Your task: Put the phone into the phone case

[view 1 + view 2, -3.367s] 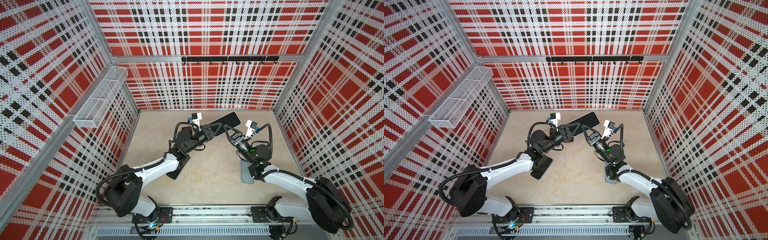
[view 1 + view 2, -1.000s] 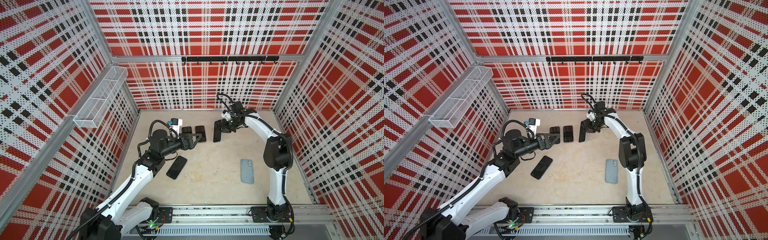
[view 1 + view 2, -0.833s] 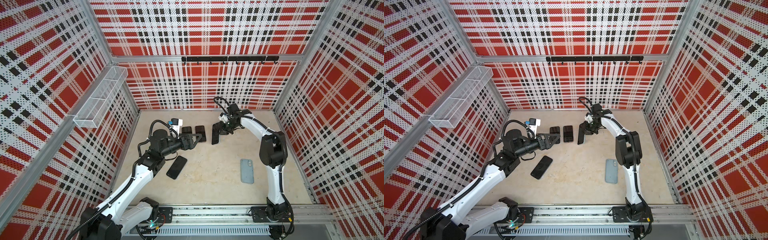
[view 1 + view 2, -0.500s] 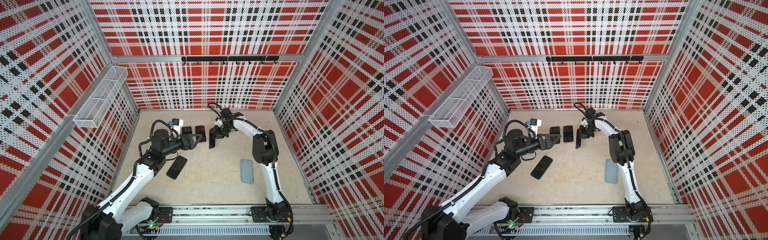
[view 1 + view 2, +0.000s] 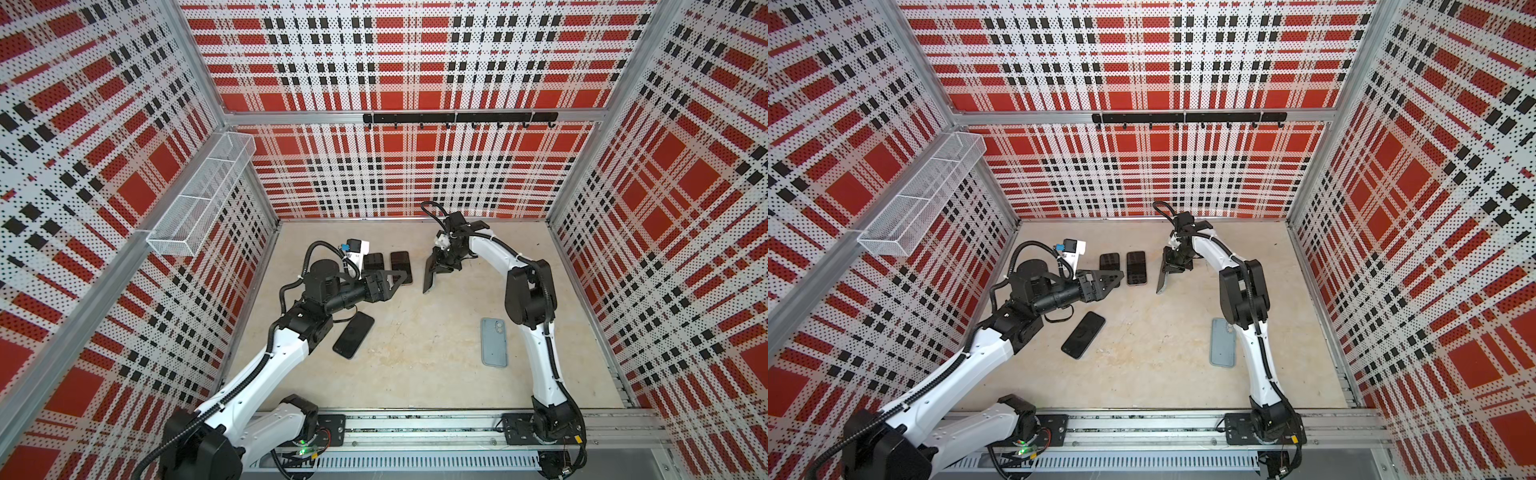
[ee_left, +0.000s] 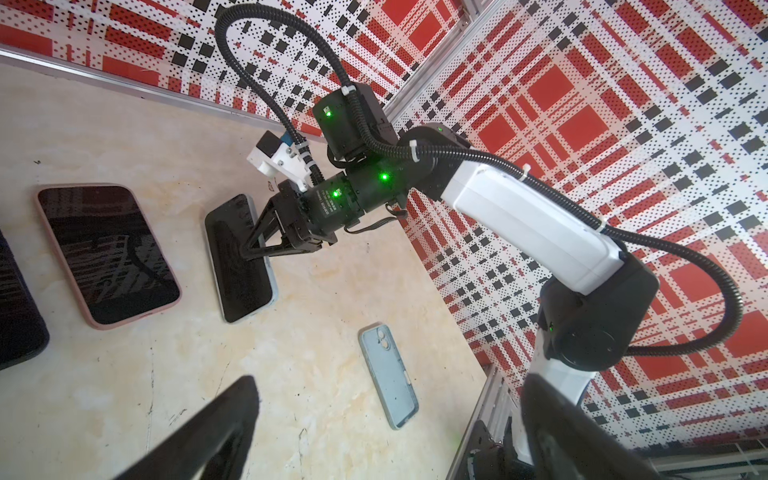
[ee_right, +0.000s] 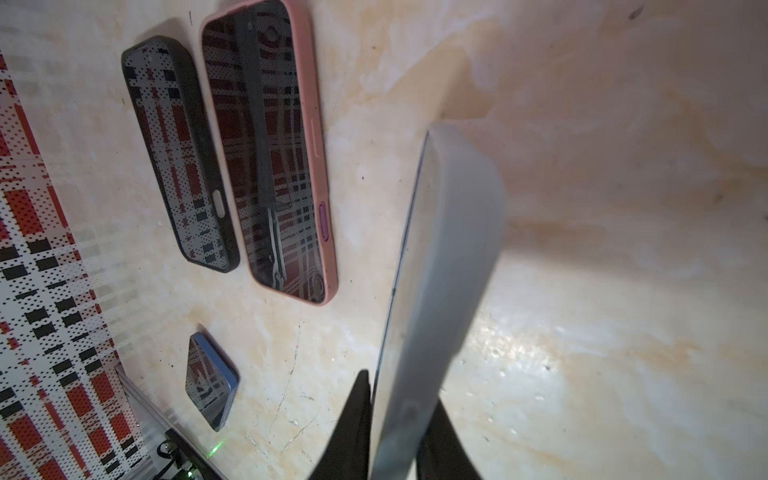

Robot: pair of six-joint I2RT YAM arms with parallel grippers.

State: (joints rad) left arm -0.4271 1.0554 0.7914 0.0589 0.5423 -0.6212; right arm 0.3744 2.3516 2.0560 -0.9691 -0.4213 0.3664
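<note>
My right gripper point(image 5: 437, 270) point(image 7: 401, 390) is shut on a phone in a pale grey-blue case point(image 5: 429, 279) point(image 7: 449, 249). I hold it by one end, tilted on edge, and its far end is at the table. The left wrist view shows this phone point(image 6: 241, 266) under the right gripper point(image 6: 251, 253). A bare dark phone point(image 5: 353, 335) point(image 5: 1083, 335) lies flat at front left. An empty blue-grey phone case point(image 5: 494, 341) point(image 6: 388, 376) lies at front right. My left gripper point(image 5: 397, 280) point(image 6: 386, 436) hovers open and empty left of centre.
Two cased phones lie side by side at the back, one in a black case point(image 5: 374, 262) point(image 7: 180, 153) and one in a pink case point(image 5: 401, 267) point(image 7: 268, 153). A wire basket point(image 5: 203, 195) hangs on the left wall. A hook rail point(image 5: 459, 118) runs along the back wall.
My right gripper has swung left and down with the cased phone, bringing it to the table beside the pink-cased phone. The left arm has moved left and down, and its gripper has opened.
</note>
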